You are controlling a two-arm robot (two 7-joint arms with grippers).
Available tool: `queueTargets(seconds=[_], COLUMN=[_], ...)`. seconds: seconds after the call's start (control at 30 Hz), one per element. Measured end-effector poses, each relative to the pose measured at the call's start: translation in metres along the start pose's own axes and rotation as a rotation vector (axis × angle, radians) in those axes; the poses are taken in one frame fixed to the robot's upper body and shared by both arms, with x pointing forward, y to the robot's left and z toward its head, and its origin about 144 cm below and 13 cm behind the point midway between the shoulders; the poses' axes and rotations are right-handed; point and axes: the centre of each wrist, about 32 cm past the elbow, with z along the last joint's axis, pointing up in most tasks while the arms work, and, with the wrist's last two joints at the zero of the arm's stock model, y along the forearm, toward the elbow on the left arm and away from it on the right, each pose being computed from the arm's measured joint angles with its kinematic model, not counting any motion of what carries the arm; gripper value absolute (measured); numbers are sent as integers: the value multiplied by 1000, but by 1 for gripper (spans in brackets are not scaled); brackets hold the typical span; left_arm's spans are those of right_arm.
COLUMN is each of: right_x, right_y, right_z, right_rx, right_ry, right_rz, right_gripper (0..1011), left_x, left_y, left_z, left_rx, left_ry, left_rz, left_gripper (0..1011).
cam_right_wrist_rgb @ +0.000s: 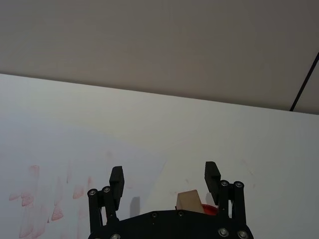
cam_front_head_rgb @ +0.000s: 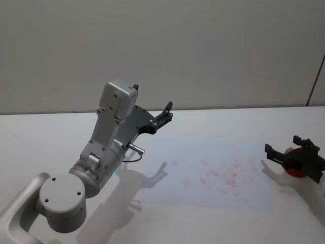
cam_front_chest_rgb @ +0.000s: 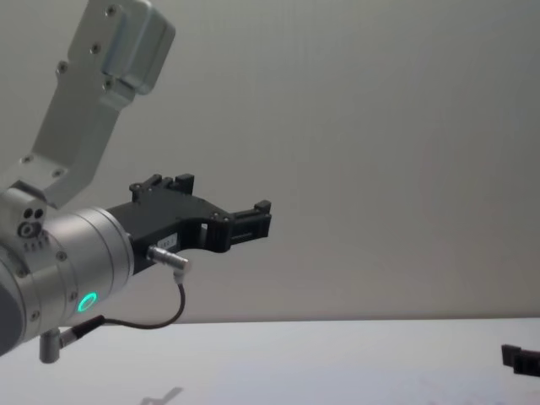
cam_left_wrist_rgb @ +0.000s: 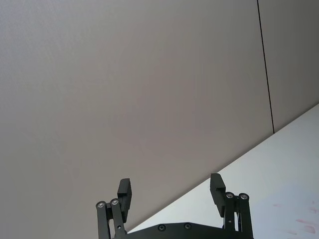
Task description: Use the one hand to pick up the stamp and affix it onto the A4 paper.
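Tan stamp (cam_right_wrist_rgb: 189, 201) between wide right gripper (cam_right_wrist_rgb: 163, 177) fingers (untouched) | left gripper (cam_left_wrist_rgb: 171, 188) wide, raised | paper (cam_front_head_rgb: 213, 175) red-marked

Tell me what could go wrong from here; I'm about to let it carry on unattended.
1. The open right gripper sits right above the small tan wooden stamp; closing off-centre might tip it off its red pad.
2. The white A4 paper already carries many red marks, so a new print may overlap.
3. The raised left gripper seems clear of it.
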Motion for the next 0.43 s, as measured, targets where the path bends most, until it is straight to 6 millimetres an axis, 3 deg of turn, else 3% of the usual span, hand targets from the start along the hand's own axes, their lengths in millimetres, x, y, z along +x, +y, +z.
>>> queueTargets(seconds=[0.43], right_x=[-8], right_y=[-7], right_z=[5], right_rx=[33], right_ry=[15], right_rz=[-47], right_gripper=[1001], left_x=[0], left_y=[0], left_z=[0], left_rx=[0], left_ry=[0], left_rz=[0], left_gripper=[1001])
